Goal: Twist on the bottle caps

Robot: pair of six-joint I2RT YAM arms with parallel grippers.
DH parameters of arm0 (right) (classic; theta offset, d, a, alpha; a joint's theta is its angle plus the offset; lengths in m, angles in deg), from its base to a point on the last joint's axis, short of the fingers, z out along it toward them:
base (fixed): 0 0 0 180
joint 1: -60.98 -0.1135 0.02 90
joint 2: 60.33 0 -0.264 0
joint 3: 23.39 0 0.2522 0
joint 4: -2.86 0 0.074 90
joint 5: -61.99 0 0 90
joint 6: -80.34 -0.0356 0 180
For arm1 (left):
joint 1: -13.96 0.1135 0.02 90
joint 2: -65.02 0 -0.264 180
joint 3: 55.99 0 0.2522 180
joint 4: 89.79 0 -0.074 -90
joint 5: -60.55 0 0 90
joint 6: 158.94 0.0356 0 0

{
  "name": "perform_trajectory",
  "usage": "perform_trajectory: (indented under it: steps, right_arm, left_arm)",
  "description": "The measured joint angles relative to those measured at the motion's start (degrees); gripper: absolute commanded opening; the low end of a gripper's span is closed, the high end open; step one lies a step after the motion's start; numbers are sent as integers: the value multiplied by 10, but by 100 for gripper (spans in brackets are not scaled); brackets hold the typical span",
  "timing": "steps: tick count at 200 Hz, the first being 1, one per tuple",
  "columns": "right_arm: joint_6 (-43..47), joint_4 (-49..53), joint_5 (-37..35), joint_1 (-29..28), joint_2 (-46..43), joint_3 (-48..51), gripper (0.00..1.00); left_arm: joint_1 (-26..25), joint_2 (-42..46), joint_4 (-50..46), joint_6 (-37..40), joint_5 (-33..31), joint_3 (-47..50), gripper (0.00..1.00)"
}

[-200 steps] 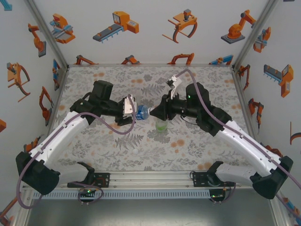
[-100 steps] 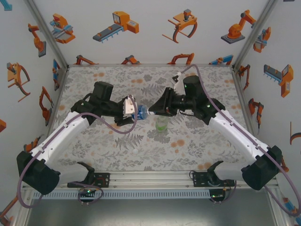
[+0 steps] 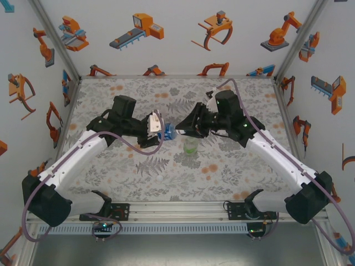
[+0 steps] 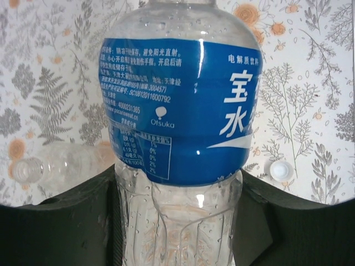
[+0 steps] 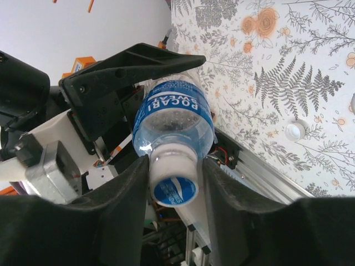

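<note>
Bottle [image 4: 178, 105] clamped in left claw [image 3: 160, 133], its cap [image 5: 174, 185] pinched by right claw [image 3: 179, 131].

Floral tablecloth [image 3: 233, 172], robot-print walls [image 3: 177, 52]

Floral-print table [image 3: 238, 166], green-tinted bottle [image 3: 191, 147] standing upright, clear bottle [image 4: 52, 165] lying down, loose white cap [image 4: 280, 170]

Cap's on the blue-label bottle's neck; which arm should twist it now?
Right. The right gripper has its jaws around the white cap on the blue-label bottle; the left gripper clamps the bottle's body, steadying it.
</note>
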Motion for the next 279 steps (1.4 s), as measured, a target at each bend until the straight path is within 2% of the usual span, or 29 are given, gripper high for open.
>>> perform_trajectory:
  steps: [26, 47, 86, 164, 202, 224, 252, 279]
  right_arm:
    - [6, 2, 1, 0, 2, -1, 52]
    - [21, 14, -3, 0, 2, -8, 61]
    - [50, 36, -6, 4, 2, -19, 68]
    - [151, 65, -56, 9, -18, -61, 71]
    - [286, 118, -127, 10, -48, -83, 67]
    - [388, 122, -137, 12, -87, -82, 61]
    - [540, 94, -111, 12, -154, -58, 54]
    - [696, 60, -29, 12, -202, -19, 54]
  left_arm:
    - [-5, 0, 10, -8, 7, 0, 0]
    - [-5, 0, 12, -12, 15, 0, 0]
    - [-6, 1, 13, -12, 23, 0, 0]
    - [-12, 1, 13, -10, 63, -1, 0]
    - [-12, 1, 13, -8, 67, -1, 0]
    - [-12, 0, 13, -6, 71, -1, 0]
    - [-12, -2, 13, -5, 78, -1, 0]
    - [-12, -2, 13, -2, 82, -1, 0]
